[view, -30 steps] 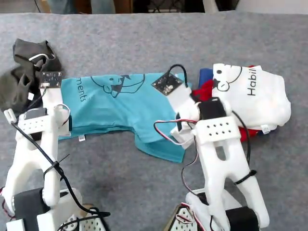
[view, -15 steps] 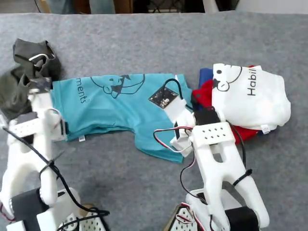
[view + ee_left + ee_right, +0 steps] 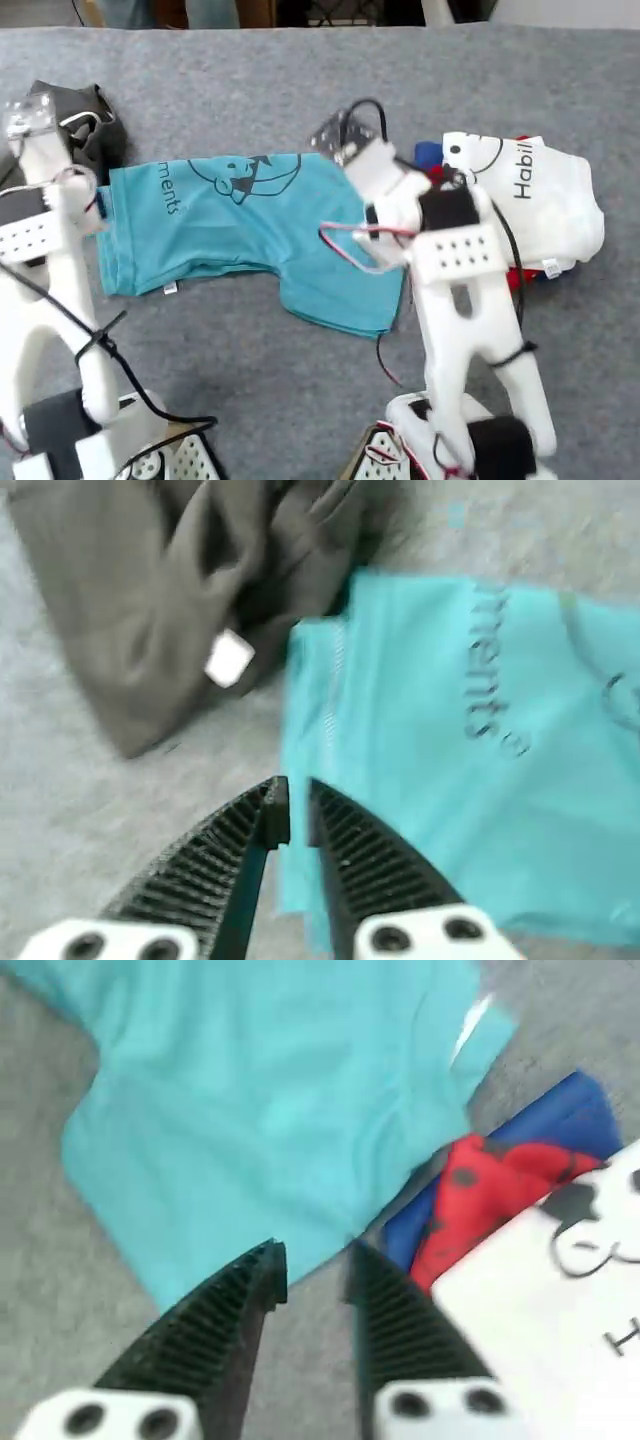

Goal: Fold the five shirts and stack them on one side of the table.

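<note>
Table covering: a grey felt-like cloth [image 3: 250,80] is lying flat over the whole tabletop and is showing a fine speckled nap.
Far edge: the cloth is ending in a straight line along the table's far side, where the room behind is beginning.
Wooden piece: a brown wooden board [image 3: 255,12] is standing just beyond that far edge, near its middle.
Dark frame: some black metalwork [image 3: 340,12] is standing just beside the wooden board.
Pale panel: a whitish surface [image 3: 565,10] is sitting beyond the far right corner.
</note>
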Robot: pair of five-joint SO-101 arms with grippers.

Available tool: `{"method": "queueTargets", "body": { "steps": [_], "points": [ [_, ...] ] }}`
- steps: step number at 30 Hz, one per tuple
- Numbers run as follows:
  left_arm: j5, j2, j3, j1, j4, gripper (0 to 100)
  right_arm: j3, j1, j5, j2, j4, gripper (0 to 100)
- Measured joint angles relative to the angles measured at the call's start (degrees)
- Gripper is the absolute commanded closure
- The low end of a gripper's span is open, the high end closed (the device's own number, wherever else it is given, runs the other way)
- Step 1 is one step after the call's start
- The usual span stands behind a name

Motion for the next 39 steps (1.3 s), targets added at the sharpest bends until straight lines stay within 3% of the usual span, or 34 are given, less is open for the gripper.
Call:
{"method": "queueTargets", "body": {
  "steps": [9, 14, 18, 26, 31, 36, 39],
  "points": [
    [7.03, 21.27, -2.55, 4.04, -18.20, 97, -23.74, 0.00, -8.35, 31.82, -1.67, 97.8],
    [7.03, 33.41, -9.05, 4.04, -20.48, 97, -39.91, 0.00, -9.85, 50.46, -0.70, 97.8],
    [1.58, 36.66, -11.87, 2.20, -21.89, 97, -53.19, 0.44, -9.85, 63.56, 1.67, 98.4],
    [-5.80, 37.36, -10.46, 0.35, -33.32, 97, -79.74, 3.69, -9.85, 83.96, 13.27, 98.4],
    [-6.33, 36.84, -10.46, 0.00, -32.35, 97, -96.00, 3.78, -9.85, 90.99, 22.07, 98.4],
    [-6.33, 28.40, -15.91, -0.09, -19.43, 97, -104.62, 3.78, -9.85, 93.45, 23.38, 98.4],
    [-5.98, 26.02, -22.15, -0.18, -16.35, 90, -105.49, 3.78, -9.85, 93.45, 23.56, 98.4]
  ]
}}
